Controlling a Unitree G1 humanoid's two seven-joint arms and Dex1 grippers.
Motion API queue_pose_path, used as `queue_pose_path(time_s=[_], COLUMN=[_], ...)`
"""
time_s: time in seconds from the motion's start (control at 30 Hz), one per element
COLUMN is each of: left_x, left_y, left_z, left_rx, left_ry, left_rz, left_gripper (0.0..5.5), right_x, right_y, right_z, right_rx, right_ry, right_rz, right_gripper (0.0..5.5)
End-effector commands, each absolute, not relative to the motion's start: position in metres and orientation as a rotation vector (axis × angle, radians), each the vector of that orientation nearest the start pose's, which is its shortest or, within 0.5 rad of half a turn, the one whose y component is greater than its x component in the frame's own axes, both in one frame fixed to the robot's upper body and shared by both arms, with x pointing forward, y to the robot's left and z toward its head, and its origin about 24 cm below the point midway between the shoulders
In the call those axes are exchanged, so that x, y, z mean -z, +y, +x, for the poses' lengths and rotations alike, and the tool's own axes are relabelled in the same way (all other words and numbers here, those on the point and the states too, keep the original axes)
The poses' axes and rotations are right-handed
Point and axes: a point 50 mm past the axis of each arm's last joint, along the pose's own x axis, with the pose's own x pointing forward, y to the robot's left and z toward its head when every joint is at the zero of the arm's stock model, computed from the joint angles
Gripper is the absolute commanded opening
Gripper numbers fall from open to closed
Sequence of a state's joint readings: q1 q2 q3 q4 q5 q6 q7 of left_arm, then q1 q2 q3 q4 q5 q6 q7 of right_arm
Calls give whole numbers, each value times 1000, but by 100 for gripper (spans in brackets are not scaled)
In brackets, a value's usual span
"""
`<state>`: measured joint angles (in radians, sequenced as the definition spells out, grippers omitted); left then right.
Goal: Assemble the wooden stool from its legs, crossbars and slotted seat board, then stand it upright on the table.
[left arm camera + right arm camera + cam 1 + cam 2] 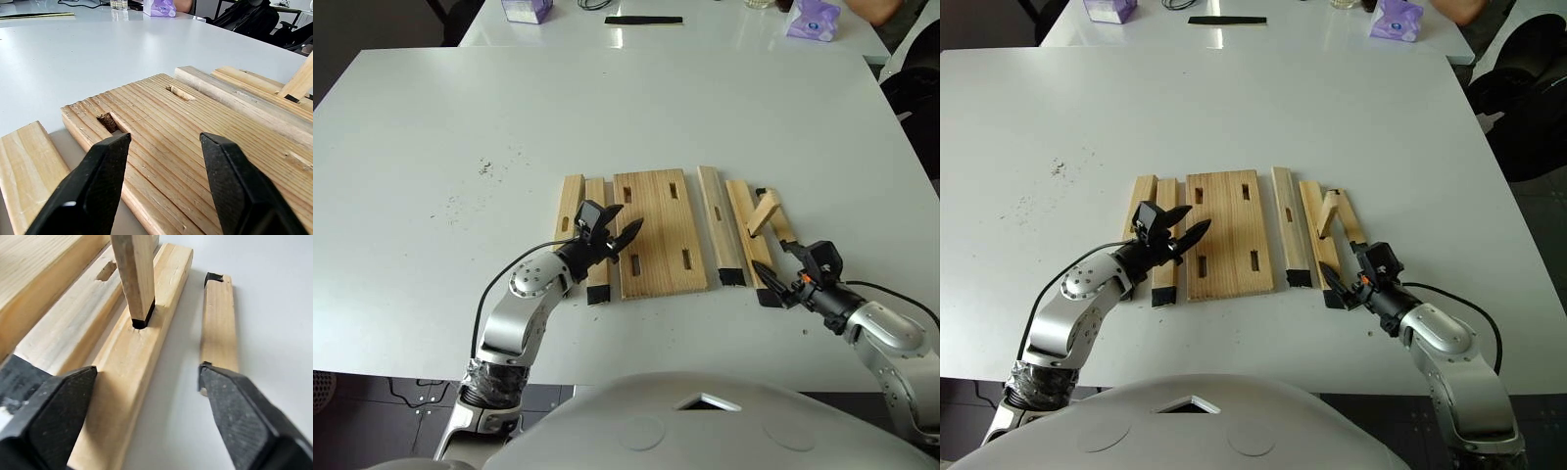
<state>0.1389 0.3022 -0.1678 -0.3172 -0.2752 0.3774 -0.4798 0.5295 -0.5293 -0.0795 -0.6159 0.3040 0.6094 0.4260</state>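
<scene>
stool parts flat, both grippers empty

the slotted seat board lies flat between loose legs. the left gripper hangs open over its near left edge. the right gripper, wide open, straddles a leg holding a tilted crossbar; a nudge there may tip the crossbar out.

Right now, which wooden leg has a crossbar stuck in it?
The second leg right of the seat board, by the right hand: a crossbar stands tilted in its slot; others lie bare.
</scene>
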Motion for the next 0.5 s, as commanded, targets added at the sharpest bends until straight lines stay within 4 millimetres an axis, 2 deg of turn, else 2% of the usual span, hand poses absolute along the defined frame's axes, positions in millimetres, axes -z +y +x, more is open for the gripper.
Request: queue_pose_path(time_s=[0.03, 0.17, 0.5], left_x=[-44, -44, -40], left_y=[134, 134, 134], left_z=[210, 210, 210], left_rx=[678, 673, 661], left_ry=[266, 265, 276], left_rz=[-6, -5, 6], left_gripper=[262, 262, 262], right_x=[-36, -40, -34], right_y=[-214, -214, -217], right_z=[129, 134, 133], right_rx=[-397, -393, -403], right_ry=[649, 623, 629], right_rz=[-129, -124, -212], right_gripper=[392, 392, 392])
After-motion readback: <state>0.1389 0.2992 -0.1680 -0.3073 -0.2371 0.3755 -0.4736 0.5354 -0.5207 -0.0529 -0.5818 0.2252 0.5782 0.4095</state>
